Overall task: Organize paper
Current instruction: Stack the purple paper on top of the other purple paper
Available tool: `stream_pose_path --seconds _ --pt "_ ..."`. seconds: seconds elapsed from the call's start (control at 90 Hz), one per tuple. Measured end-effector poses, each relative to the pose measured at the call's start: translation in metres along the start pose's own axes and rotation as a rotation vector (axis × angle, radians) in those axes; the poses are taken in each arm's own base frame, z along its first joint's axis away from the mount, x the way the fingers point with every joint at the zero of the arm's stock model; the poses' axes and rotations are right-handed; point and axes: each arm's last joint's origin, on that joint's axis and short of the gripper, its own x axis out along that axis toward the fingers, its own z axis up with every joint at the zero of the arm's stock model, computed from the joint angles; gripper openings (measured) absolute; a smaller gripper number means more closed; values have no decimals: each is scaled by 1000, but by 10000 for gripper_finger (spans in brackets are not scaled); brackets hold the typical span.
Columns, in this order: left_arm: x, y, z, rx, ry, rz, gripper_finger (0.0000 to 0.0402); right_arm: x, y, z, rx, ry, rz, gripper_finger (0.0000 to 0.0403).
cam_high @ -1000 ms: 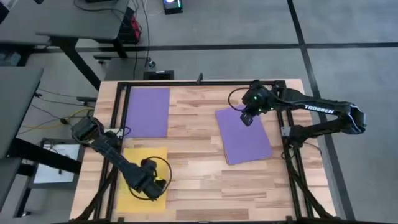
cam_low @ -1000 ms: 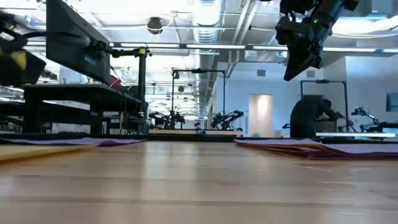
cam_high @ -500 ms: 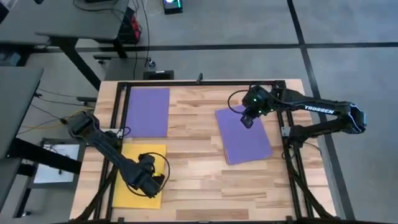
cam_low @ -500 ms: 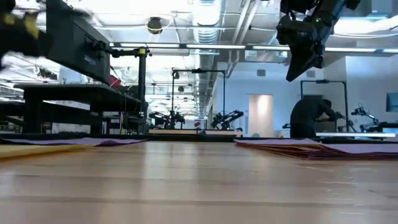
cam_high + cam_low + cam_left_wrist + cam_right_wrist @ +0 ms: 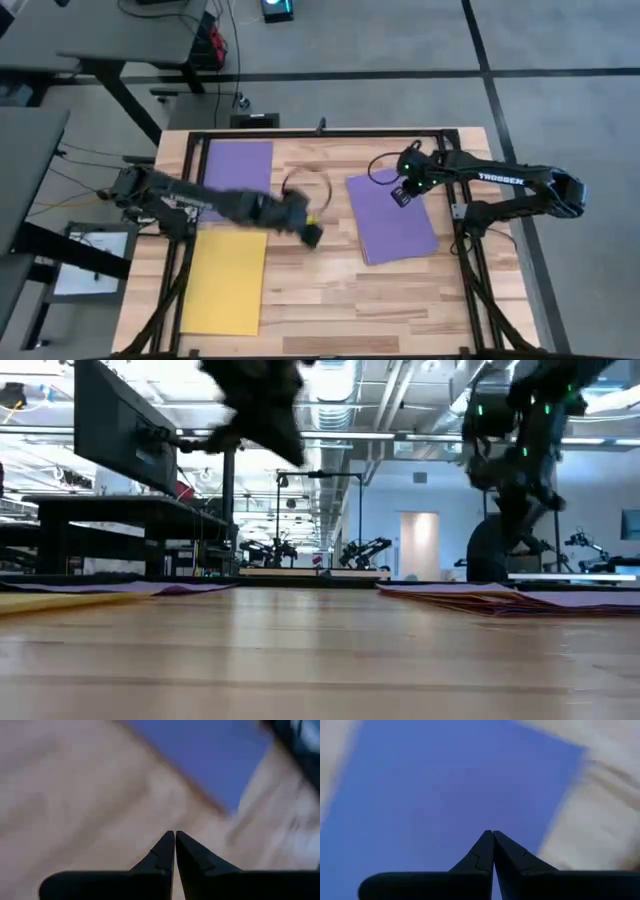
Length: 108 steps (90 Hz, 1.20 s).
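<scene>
A purple sheet (image 5: 238, 172) lies flat at the table's far left, and a yellow sheet (image 5: 225, 283) lies flat at the near left. On the right lies a stack of paper with a purple sheet on top (image 5: 395, 222) (image 5: 520, 600). My left gripper (image 5: 312, 233) (image 5: 175, 837) is shut and holds nothing. It hangs high over the bare wood at the table's middle, between the yellow sheet and the stack. My right gripper (image 5: 400, 194) (image 5: 493, 836) is shut too, above the far end of the stack's purple top sheet (image 5: 445, 785).
A black metal frame (image 5: 320, 133) runs along the table's far edge and down both sides. Bare wood (image 5: 310, 300) lies between the left sheets and the right stack. Beyond the table the low view shows desks and a person (image 5: 490, 555) far off.
My left gripper has risen off the yellow sheet at the near left and swung fast toward the table's middle and far side. The yellow sheet now lies uncovered. My right gripper has come down toward the far end of the purple stack.
</scene>
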Motion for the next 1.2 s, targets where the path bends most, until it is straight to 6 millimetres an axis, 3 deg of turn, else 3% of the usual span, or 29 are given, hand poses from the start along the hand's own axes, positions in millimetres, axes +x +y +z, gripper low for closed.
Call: stream_pose_path --seconds 0.144,0.322,0.622,0.733,0.922,1.044,1.2 --pt "22 23 47 33 -99 -111 0 14 -23 6 93 -63 -44 0" --pt "63 36 63 109 -37 -163 0 26 -45 12 189 -77 -83 0" --pt "149 1 84 342 17 -341 0 48 -49 18 248 -29 -82 0" --pt "176 -7 86 379 48 -408 0 55 -49 20 262 -20 -87 0" --pt "208 -6 72 402 122 -412 0 64 -51 21 276 8 -100 0" --pt "222 2 61 397 170 -384 0 69 -51 20 249 30 -109 0" --pt "226 8 54 424 231 -348 0 73 -51 20 221 48 -121 0"
